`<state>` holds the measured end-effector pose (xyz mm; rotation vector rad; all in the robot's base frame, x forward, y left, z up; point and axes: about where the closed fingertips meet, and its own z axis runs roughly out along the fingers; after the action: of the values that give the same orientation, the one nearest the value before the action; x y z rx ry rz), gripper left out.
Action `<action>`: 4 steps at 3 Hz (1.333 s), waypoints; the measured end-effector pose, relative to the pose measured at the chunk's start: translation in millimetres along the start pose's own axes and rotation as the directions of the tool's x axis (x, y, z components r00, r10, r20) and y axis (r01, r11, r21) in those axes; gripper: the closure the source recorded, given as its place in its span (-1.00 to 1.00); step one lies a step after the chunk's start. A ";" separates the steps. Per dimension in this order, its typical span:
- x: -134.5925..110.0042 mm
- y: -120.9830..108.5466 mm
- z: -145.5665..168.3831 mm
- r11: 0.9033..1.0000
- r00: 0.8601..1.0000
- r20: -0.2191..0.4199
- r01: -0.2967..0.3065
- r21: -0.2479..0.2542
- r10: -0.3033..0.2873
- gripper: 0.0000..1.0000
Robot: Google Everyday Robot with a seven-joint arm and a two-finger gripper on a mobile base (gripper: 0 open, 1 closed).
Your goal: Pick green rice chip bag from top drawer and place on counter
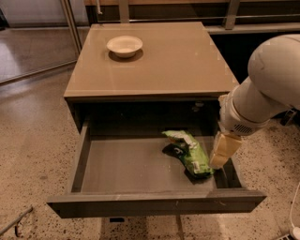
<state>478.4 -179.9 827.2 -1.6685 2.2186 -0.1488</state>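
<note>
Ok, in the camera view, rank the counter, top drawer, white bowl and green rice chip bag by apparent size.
1. the top drawer and the counter: alike, drawer nearer, so unranked.
2. the green rice chip bag, though nearer than the bowl.
3. the white bowl.
The claw hangs at the drawer's right end, beside the bag.

A white bowl (124, 45) stands upright at upper centre-left; speckled floor (33, 154) fills the left side and lower corners; a metal railing (232, 14) crosses the top edge
</note>
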 end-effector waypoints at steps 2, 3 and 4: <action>7.4 -5.1 104.0 0.997 0.997 0.029 -0.067 -0.031 0.068 -1.00; 3.4 2.7 149.9 0.989 0.991 0.064 -0.107 -0.100 0.114 -1.00; -8.2 2.8 176.6 0.977 0.980 0.105 -0.154 -0.145 0.170 -1.00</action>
<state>538.6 -148.4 663.9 -1.5119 2.3076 0.1427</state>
